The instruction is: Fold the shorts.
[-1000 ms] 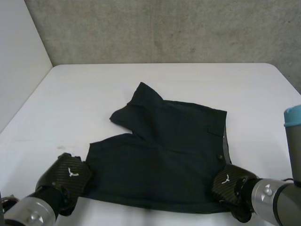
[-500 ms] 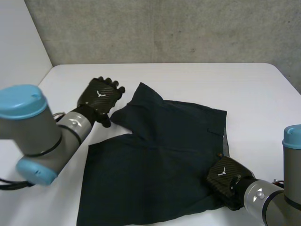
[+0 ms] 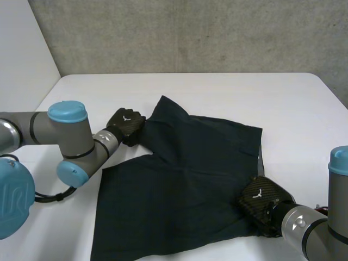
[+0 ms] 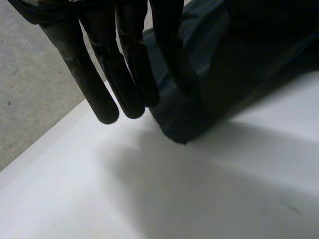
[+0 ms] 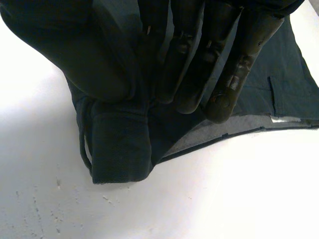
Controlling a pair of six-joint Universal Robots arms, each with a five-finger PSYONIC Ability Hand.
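The dark shorts (image 3: pixel 185 179) lie spread across the middle of the white worktop (image 3: pixel 244 98), waistband (image 3: pixel 260 155) toward 3 o'clock and legs toward 9 o'clock. The near leg (image 3: pixel 125 217) lies fairly flat, while the far leg (image 3: pixel 163 122) is rumpled, with a raised crease running to its hem at about 11 o'clock. The left hand (image 3: pixel 126 123) sits at that hem. In its wrist view the fingers (image 4: pixel 102 94) hang nearly straight, with the cloth's corner pinched between them and the thumb, so this hand reads as closed. The right hand (image 3: pixel 260 201) is at about 4 o'clock, on the near corner of the waistband. Its wrist view shows the thumb (image 5: pixel 99 59) and fingers pressed together with the bunched band between them, a firm pinch on the cloth. No fold looks made yet, so the step in hand seems to be taking hold and squaring the garment. The next move probably calls for the left hand to draw the far leg's hem taut toward 10 o'clock against the right hand's anchor, flattening the crease before any fold.
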